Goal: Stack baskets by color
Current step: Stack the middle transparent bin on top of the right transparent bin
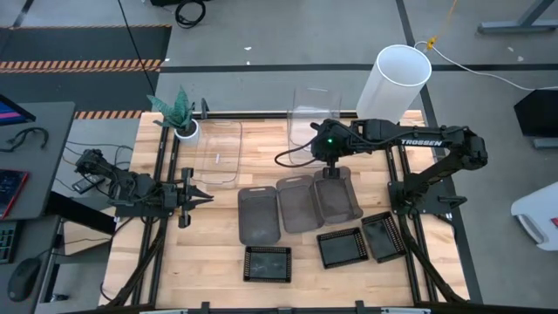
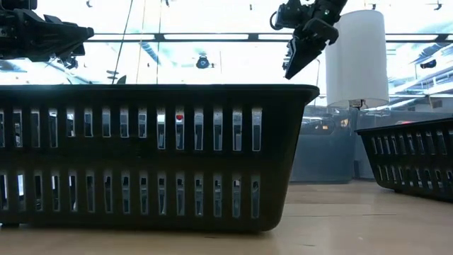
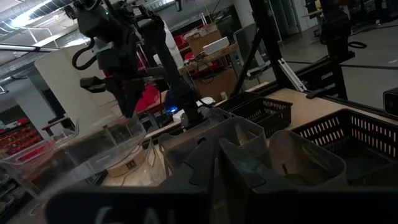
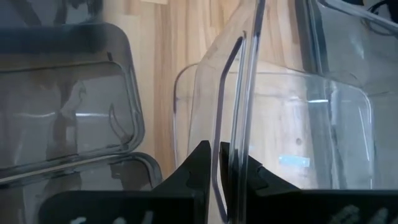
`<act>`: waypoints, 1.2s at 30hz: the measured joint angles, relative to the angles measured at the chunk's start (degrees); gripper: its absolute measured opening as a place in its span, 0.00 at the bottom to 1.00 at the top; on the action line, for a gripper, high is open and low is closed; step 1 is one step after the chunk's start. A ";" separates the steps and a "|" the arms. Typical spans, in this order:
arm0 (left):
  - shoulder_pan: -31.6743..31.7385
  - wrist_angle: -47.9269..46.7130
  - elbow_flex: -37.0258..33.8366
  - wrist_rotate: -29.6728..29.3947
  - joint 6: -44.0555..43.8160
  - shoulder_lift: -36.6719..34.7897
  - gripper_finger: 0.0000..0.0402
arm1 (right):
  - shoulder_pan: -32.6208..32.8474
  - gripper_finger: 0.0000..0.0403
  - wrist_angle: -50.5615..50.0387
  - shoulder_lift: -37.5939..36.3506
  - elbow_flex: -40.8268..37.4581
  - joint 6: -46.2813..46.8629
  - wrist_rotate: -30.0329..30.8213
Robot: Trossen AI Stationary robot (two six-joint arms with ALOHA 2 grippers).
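Note:
My right gripper (image 4: 225, 155) hangs above the table's far middle, shut on a clear basket (image 3: 93, 146). A second clear basket (image 1: 218, 150) lies flat at the far left. Three smoky grey baskets (image 1: 296, 205) lie side by side in the middle of the table. Nearer the front edge sit three black mesh baskets (image 1: 267, 262), (image 1: 340, 247), (image 1: 384, 235), each on its own. My left gripper (image 1: 207, 197) waits shut at the table's left side, pointing level toward the grey baskets and touching nothing. My right gripper pinches the clear basket's upright wall near its rim (image 4: 231, 134), with one finger on each face of the wall. The fingers slant downward toward the table's far left. The basket hangs tilted below them; whether its lower edge touches the table, I cannot tell.
A white cylindrical lamp (image 1: 397, 78) stands at the far right corner. A small potted plant (image 1: 179, 109) sits at the far left. More clear plastic (image 4: 292, 124) lies on the wood to the left of the held basket. Bare wood shows at the near left.

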 joint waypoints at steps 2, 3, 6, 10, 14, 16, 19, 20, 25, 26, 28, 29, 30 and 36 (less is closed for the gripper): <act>0.01 0.01 0.00 0.00 -0.01 0.01 0.06 | 0.00 0.09 0.01 0.02 0.00 -0.02 -0.10; 0.00 0.01 0.00 0.00 0.01 -0.01 0.06 | 0.00 0.09 0.01 0.02 0.00 -0.04 -0.33; -0.01 0.01 0.00 0.02 0.01 -0.01 0.07 | -0.04 0.09 -0.01 0.02 0.00 -1.22 -1.76; 0.00 0.01 -0.01 0.00 -0.01 -0.01 0.08 | 0.00 0.09 0.01 0.02 0.00 -3.92 -2.72; 0.01 0.00 -0.01 0.01 -0.01 0.00 0.08 | -0.24 0.09 0.16 0.02 0.00 -5.88 -2.74; 0.01 0.00 -0.01 0.01 -0.01 -0.01 0.07 | -0.53 0.09 0.16 0.02 0.00 -6.63 -2.80; 0.01 0.01 0.00 0.00 -0.01 -0.01 0.06 | -1.43 0.09 0.16 0.02 0.00 -7.10 -3.93; -0.01 -0.01 0.00 0.00 -0.01 -0.01 0.06 | -1.86 0.09 0.16 0.02 0.00 -7.08 -4.45; -0.01 0.01 0.00 0.02 0.01 -0.01 0.07 | -3.70 0.09 0.08 0.02 0.00 -6.93 -7.00; 0.00 0.00 0.00 0.00 0.01 0.01 0.08 | -3.94 0.09 0.07 0.02 0.00 -6.93 -7.49; 0.01 0.01 0.00 0.02 0.00 -0.01 0.08 | -4.40 0.09 0.05 0.02 0.00 -6.91 -8.59; -0.01 -0.01 0.00 0.00 0.01 -0.01 0.08 | -4.56 0.09 0.05 0.02 0.00 -6.91 -8.93; 0.00 0.01 0.00 0.01 -0.01 -0.01 0.08 | -4.76 0.09 0.05 0.02 0.00 -6.91 -9.19; 0.01 0.01 -0.02 0.02 -0.01 -0.01 0.07 | -5.69 0.09 0.07 0.02 0.00 -7.01 -10.42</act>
